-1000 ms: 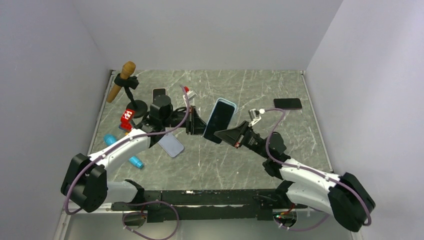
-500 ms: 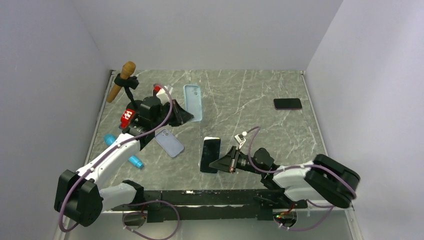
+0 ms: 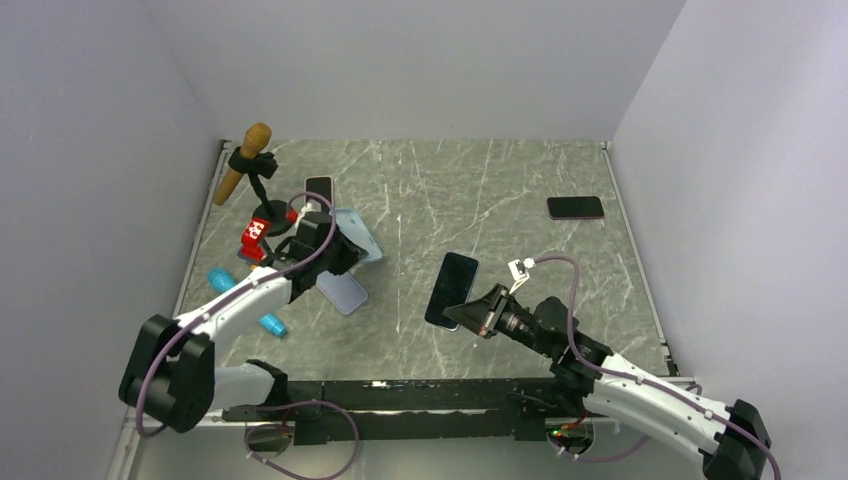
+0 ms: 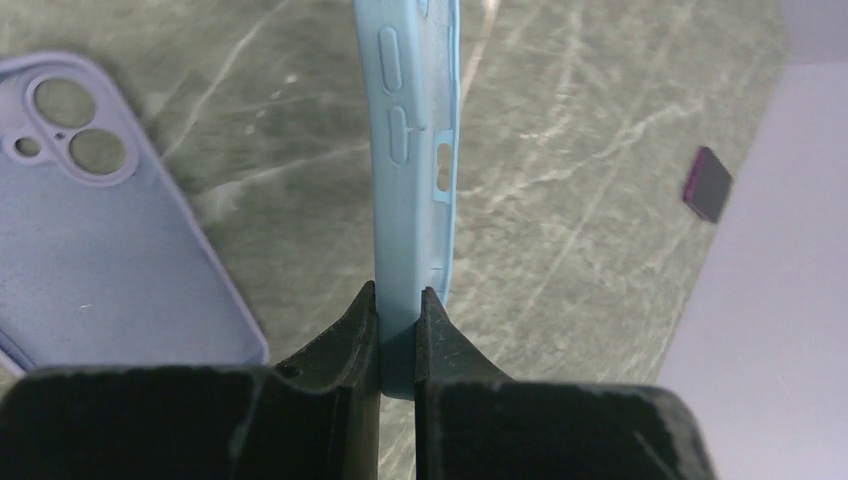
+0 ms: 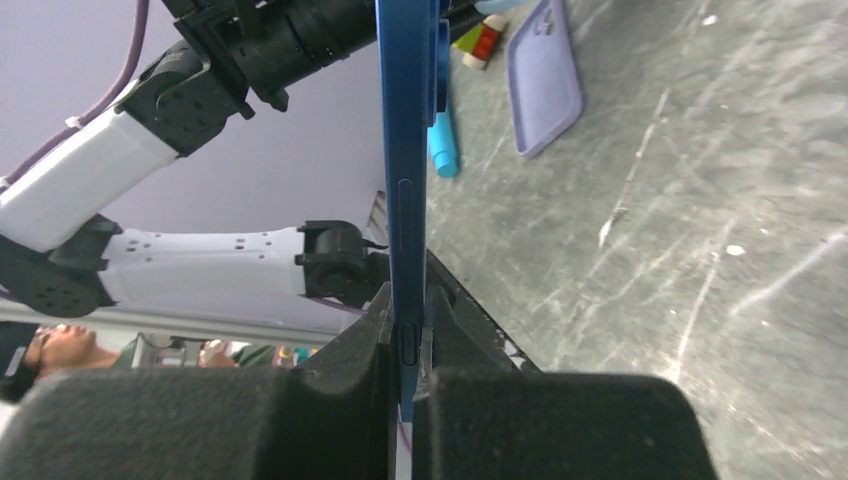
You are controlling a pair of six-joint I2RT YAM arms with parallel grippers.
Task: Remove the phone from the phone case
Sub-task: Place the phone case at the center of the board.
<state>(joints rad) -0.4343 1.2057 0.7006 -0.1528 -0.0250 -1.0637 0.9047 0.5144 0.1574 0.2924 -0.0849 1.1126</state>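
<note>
Left gripper (image 4: 398,305) is clamped on the edge of the light-blue phone case (image 4: 412,150), held edge-on above the table (image 3: 500,190), near a lilac case (image 4: 90,240). Right gripper (image 5: 405,315) is clamped on the phone (image 5: 405,140), which is out of the phone case and well apart from it, towards mid-table.

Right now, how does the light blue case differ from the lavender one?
Colour: the light blue case is pale blue; the lavender case is purple-grey.
Support: the blue one is pinched at its end by the left gripper; the lavender one lies free on the table.
Pose: the left wrist view shows the blue one edge-on; the lavender one lies flat, camera cutouts showing.
Both are phone cases.
</note>
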